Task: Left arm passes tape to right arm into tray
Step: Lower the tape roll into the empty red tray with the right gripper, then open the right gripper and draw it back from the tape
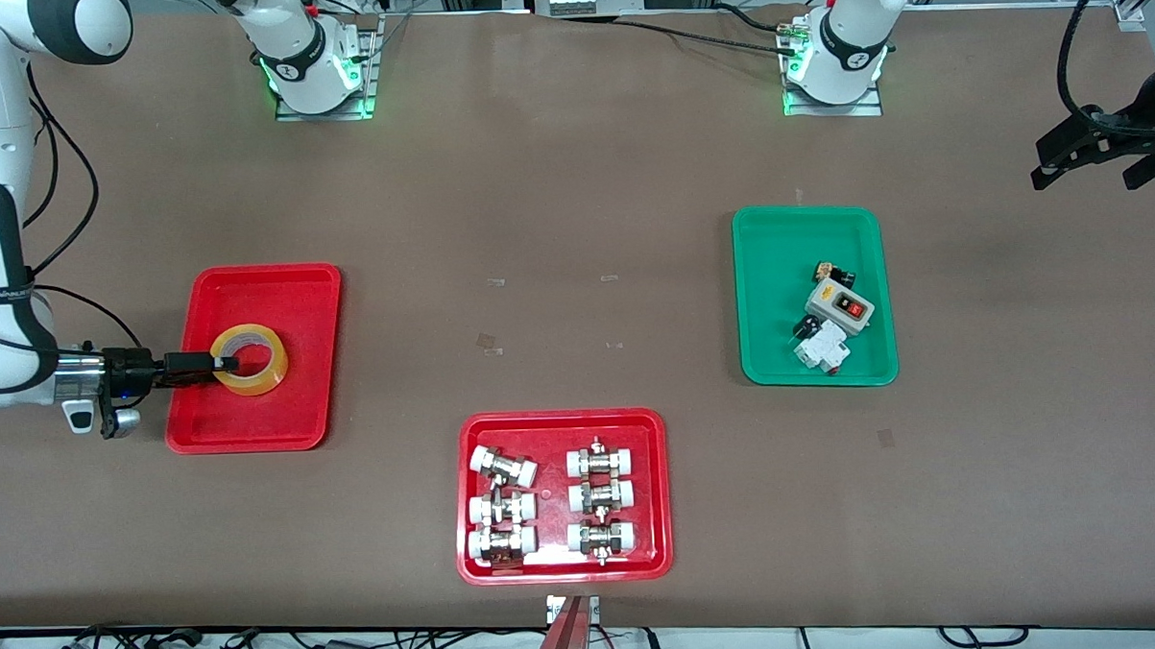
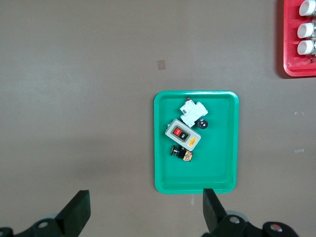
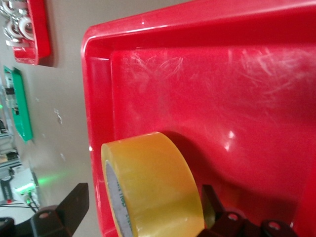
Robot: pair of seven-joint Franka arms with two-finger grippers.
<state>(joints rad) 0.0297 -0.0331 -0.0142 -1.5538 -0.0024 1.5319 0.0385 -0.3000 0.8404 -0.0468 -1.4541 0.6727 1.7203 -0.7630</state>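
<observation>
brown table: right gripper [image 1: 216,364] level, open at tape [image 1: 249,359] in red tray [image 1: 250,288]; left gripper [image 1: 1086,163] raised, spread

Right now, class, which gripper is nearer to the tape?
Right. The right gripper is at the tape in the tray, fingers straddling its wall. The left gripper hangs open over bare table at the left arm's end.

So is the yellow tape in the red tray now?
Yes. The tape lies inside the red tray, with the right end effector straddling its wall.
</observation>
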